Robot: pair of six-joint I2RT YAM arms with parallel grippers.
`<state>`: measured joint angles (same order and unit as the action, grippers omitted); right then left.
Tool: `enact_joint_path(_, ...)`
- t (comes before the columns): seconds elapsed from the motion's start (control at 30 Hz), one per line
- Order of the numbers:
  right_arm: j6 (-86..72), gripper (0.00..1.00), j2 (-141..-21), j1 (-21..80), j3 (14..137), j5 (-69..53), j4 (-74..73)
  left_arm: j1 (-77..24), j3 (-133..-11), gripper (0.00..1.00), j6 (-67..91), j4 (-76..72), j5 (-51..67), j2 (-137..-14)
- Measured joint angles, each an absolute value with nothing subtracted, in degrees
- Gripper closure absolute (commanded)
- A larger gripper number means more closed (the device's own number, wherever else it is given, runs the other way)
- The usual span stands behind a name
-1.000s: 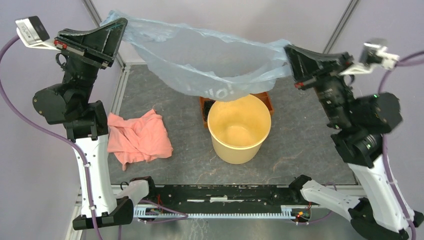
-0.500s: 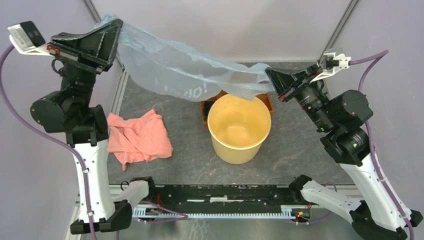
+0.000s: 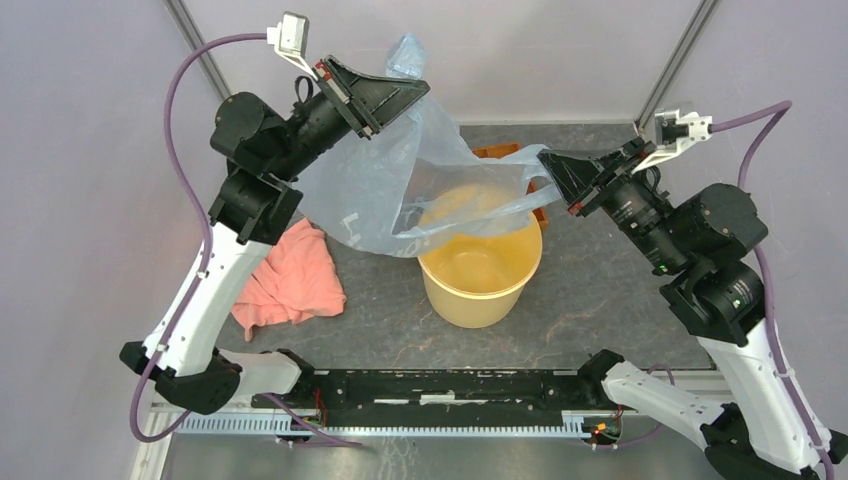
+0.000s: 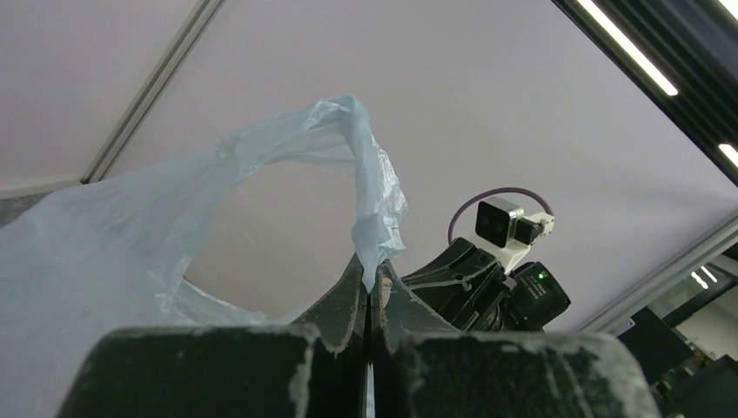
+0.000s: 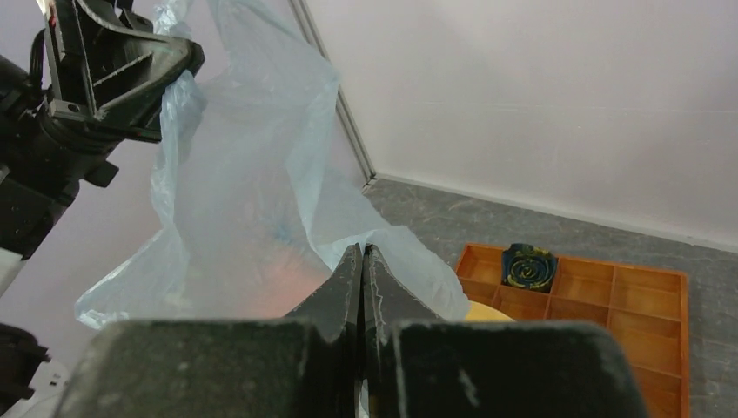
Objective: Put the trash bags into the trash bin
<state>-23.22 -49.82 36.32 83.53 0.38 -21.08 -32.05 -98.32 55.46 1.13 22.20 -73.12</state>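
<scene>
Hanging over the bin (image 3: 478,300), the bag (image 3: 370,185) screens the orange tray (image 5: 640,300).

Orange tray (image 5: 646,298) sits on the grey mottled table top (image 3: 600,290), its grid of small square compartments showing clearly in the right wrist view. One dark blue roll with yellow markings (image 5: 528,266) fills the second compartment from the left in the tray's far row; the cells around it look bare. Well to the tray's left, and nearer the front edge, a salmon-pink cloth (image 3: 295,285) lies crumpled flat on the table.
</scene>
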Motion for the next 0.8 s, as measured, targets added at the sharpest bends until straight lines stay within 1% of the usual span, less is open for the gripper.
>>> enact_joint_path(0.07, -23.33, 1.00, -49.58, 36.32, 84.62, -0.67, -22.44, -32.99, -99.98, 0.98, 54.41, 2.52, 22.50, -73.38)
enact_joint_path(0.13, -23.33, 1.00, -49.17, 36.32, 85.82, -2.39, -23.57, -34.09, -104.60, 0.98, 53.69, 2.96, 22.94, -74.56)
enact_joint_path(0.27, -23.20, 0.99, -47.53, 36.32, 87.11, -4.60, -25.12, -36.67, -111.13, 0.98, 53.49, 0.32, 23.83, -75.96)
enact_joint_path(0.43, -21.54, 1.00, -44.05, 36.32, 87.31, -3.51, -25.96, -42.57, -111.74, 0.98, 52.95, -4.08, 23.51, -76.93)
enact_joint_path(0.63, -18.50, 1.00, -42.96, 36.32, 86.98, -0.43, -28.73, -47.88, -111.42, 0.98, 51.75, -4.93, 20.38, -82.63)
enact_joint_path(0.8, -17.04, 1.00, -42.63, 36.32, 86.30, -4.54, -29.23, -50.30, -110.67, 0.98, 49.98, -3.33, 16.56, -85.62)
